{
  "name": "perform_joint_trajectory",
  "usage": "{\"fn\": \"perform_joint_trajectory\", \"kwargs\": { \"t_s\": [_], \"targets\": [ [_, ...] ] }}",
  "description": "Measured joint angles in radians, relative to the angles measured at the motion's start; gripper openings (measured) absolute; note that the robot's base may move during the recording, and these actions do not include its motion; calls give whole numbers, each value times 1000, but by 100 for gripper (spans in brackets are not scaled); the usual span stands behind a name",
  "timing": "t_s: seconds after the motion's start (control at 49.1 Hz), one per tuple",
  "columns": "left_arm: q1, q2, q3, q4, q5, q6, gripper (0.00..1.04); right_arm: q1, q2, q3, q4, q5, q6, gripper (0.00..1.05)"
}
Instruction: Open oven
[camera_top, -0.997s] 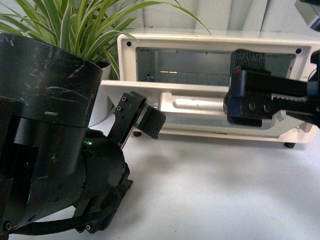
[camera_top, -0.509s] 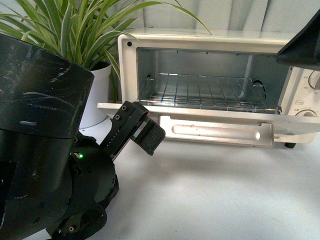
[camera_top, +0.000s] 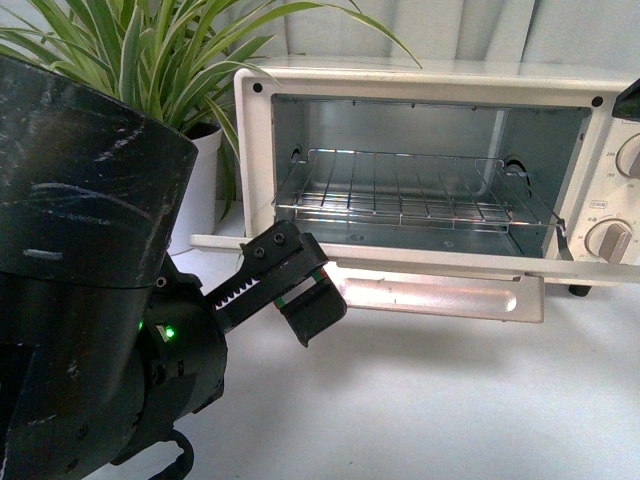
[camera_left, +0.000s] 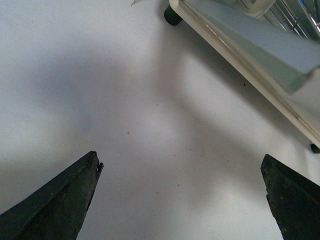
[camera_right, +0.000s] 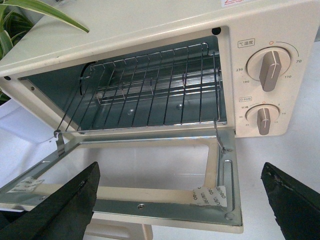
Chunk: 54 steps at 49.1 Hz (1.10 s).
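The cream-white oven (camera_top: 255, 140) stands at the back of the white table with its glass door (camera_top: 430, 290) partly lowered and its pale bar handle (camera_top: 430, 297) facing me. The wire rack (camera_top: 410, 190) and metal interior show. Two round knobs (camera_top: 612, 240) sit on its right side. My left gripper (camera_top: 300, 290) is open and empty, just in front of the door's left end, over bare table in the left wrist view (camera_left: 182, 200). My right gripper (camera_right: 182, 200) is open and empty, above the lowered door (camera_right: 150, 200), facing the open cavity (camera_right: 150, 90).
A spider plant in a white pot (camera_top: 200, 190) stands left of the oven, close to my left arm. The oven's black feet (camera_left: 172, 15) rest on the table. Bare white table (camera_top: 450, 400) lies in front of the oven.
The door has swung down further but is not yet flat. My right gripper has pulled up and away out of the front view. My left gripper has shifted slightly right and lower.
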Motion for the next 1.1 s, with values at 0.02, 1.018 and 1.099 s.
{"fn": "perform_joint_trajectory", "kwargs": {
  "t_s": [0.02, 1.018, 1.099],
  "targets": [
    [-1, -2, -2, -1, -3, 17, 98, 0, 0, -1, 0, 0, 0, 95],
    [-73, 29, -16, -101, -153, 558, 98, -11, -12, -55, 13, -15, 2, 95],
    [-77, 29, -17, -107, -152, 594, 98, -13, -12, -55, 13, -19, 2, 95]
  ]
}}
